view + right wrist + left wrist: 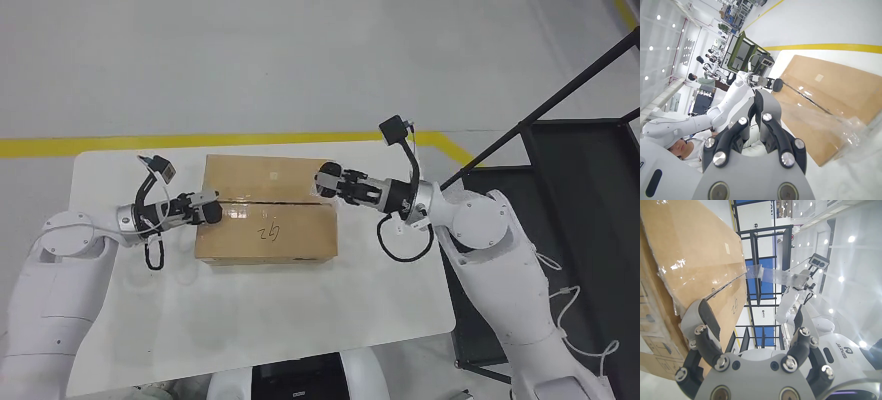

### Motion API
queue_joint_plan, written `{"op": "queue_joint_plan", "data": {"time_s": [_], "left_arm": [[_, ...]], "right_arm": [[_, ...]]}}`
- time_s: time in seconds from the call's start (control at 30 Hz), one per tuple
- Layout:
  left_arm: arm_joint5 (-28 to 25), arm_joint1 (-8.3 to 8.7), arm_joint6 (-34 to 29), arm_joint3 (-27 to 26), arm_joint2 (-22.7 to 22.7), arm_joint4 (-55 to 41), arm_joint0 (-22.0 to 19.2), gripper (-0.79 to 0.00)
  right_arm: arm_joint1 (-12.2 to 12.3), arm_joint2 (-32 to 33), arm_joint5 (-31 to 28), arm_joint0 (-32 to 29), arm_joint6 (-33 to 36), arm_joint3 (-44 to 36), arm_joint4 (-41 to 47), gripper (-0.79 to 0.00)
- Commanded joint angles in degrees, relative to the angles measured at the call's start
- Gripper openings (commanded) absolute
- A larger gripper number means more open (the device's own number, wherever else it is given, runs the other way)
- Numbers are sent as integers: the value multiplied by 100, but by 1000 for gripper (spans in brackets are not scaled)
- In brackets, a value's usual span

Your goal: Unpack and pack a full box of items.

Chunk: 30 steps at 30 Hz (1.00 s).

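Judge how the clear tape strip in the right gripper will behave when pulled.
Probably floppy and light: the clear tape strip spans from the box to the right gripper and is thin enough to see through. Likely sticky and apt to crumple, since it looks wrinkled near the box. The box may drag along; the open left gripper rests against its edge.
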Motion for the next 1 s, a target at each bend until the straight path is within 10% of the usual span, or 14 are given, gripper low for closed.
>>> {"op": "queue_joint_plan", "data": {"time_s": [0.0,0.97], "left_arm": [[-7,5,1,4,1,-7,17,0],[-26,60,36,84,37,-8,46,0]], "right_arm": [[-41,-271,15,282,-53,170,48,-785],[-537,-1926,-101,2487,-526,1436,442,-785]]}}
